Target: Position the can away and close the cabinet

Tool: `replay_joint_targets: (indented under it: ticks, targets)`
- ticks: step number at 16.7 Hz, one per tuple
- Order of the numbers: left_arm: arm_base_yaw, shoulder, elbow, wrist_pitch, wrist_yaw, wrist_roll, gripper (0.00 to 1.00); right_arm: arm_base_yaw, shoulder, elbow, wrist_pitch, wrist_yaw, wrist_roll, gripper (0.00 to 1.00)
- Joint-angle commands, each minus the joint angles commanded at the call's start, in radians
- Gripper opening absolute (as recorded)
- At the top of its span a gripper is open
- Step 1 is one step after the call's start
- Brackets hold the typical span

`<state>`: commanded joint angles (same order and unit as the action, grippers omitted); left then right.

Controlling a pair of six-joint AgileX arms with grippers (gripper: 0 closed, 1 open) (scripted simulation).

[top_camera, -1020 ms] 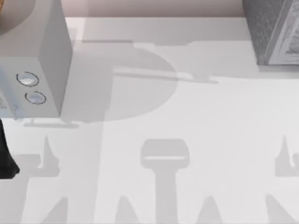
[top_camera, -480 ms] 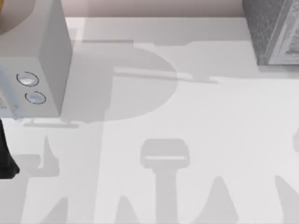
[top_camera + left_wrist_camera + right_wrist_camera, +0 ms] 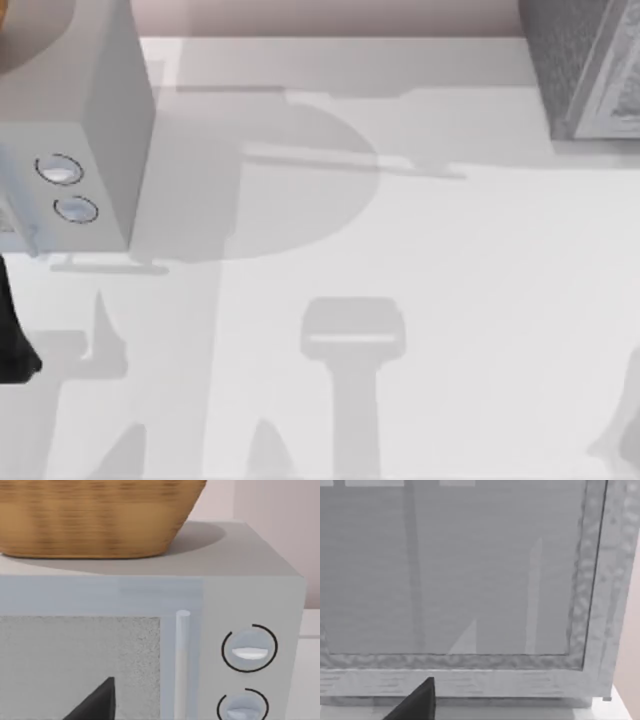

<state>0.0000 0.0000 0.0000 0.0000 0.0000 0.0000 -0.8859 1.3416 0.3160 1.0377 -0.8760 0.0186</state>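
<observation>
Landmark: the smooth light-grey box with two round dials (image 3: pixel 75 130), at the table's (image 3: pixel 420 300) far left.

Left: a dark part of my left arm (image 3: pixel 12 340) lies at the table's left edge, just nearer the camera side than the box's dial face. My left gripper (image 3: pixel 96 706) points at the box's front, close to its speckled window and pale upright handle (image 3: pixel 182 665). I cannot tell whether it is apart or together. A woven tan wicker basket (image 3: pixel 90 515) rests on the box's top.

Right: the large cabinet (image 3: pixel 590 70), with dark grey speckled sides, stands well apart from the box in the far right corner. My right gripper (image 3: pixel 417 704) faces its paler grey framed door panel (image 3: pixel 470 570). Its state I cannot tell.
</observation>
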Motion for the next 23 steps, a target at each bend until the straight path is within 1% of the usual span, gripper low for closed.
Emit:
replay_joint_targets:
  ticks: [3, 5, 11, 13, 15, 18, 23]
  targets:
    - [0.000, 0.000, 0.000, 0.000, 0.000, 0.000, 1.00, -0.099, 0.153, 0.036, 0.117, -0.097, 0.002, 1.00]
    - [0.000, 0.000, 0.000, 0.000, 0.000, 0.000, 1.00, -0.133, 0.202, 0.049, 0.157, -0.131, 0.003, 1.00]
    - [0.000, 0.000, 0.000, 0.000, 0.000, 0.000, 1.00, -0.135, 0.207, 0.048, 0.159, -0.135, 0.003, 1.00]
    - [0.000, 0.000, 0.000, 0.000, 0.000, 0.000, 1.00, -0.137, 0.208, 0.080, 0.129, -0.139, 0.004, 1.00]
    - [0.000, 0.000, 0.000, 0.000, 0.000, 0.000, 1.00, -0.142, 0.206, 0.153, 0.058, -0.148, 0.005, 1.00]
    - [0.000, 0.000, 0.000, 0.000, 0.000, 0.000, 1.00, -0.156, 0.199, 0.324, -0.125, -0.162, 0.006, 1.00]
    - [0.000, 0.000, 0.000, 0.000, 0.000, 0.000, 1.00, -0.173, 0.158, 0.708, -0.583, -0.177, 0.006, 1.00]
